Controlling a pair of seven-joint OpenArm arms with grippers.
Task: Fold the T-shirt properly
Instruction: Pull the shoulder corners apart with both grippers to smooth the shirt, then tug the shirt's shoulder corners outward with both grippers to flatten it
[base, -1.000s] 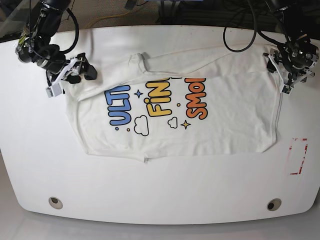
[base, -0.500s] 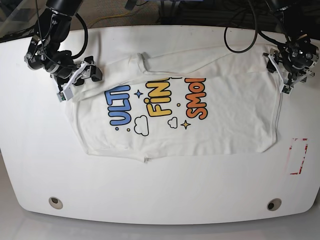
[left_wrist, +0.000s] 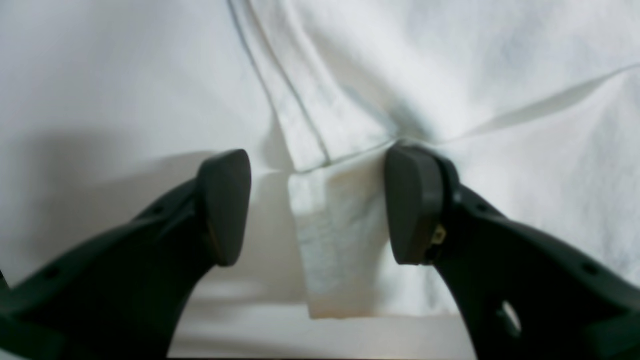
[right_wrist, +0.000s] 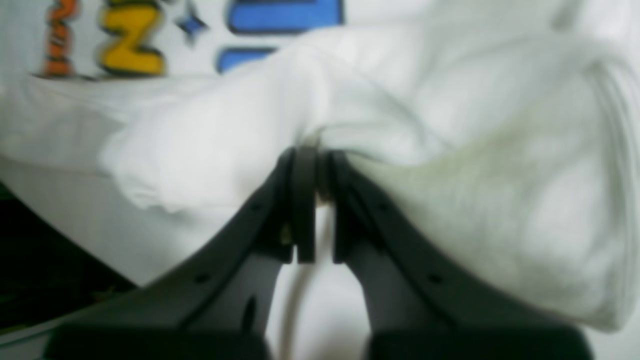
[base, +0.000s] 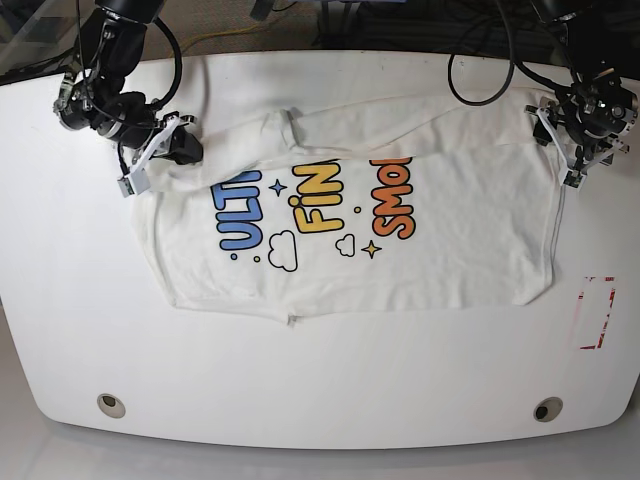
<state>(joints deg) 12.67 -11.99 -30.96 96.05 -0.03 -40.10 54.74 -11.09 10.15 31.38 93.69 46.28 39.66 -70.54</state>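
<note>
White table (base: 330, 380): right end effector (right_wrist: 314, 170) pinches the T-shirt (base: 440, 250); left end effector (left_wrist: 317, 205) gapes astride its hem.

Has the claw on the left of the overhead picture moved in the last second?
Yes. The right gripper, shut on the T-shirt, has shifted up toward the table's far edge and slightly toward the print.

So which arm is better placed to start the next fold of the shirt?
Right. Its claw is already shut on a bunch of the shirt by the blue letters, ready to carry over. The left claw is open, straddling the hem corner, gripping nothing.
</note>
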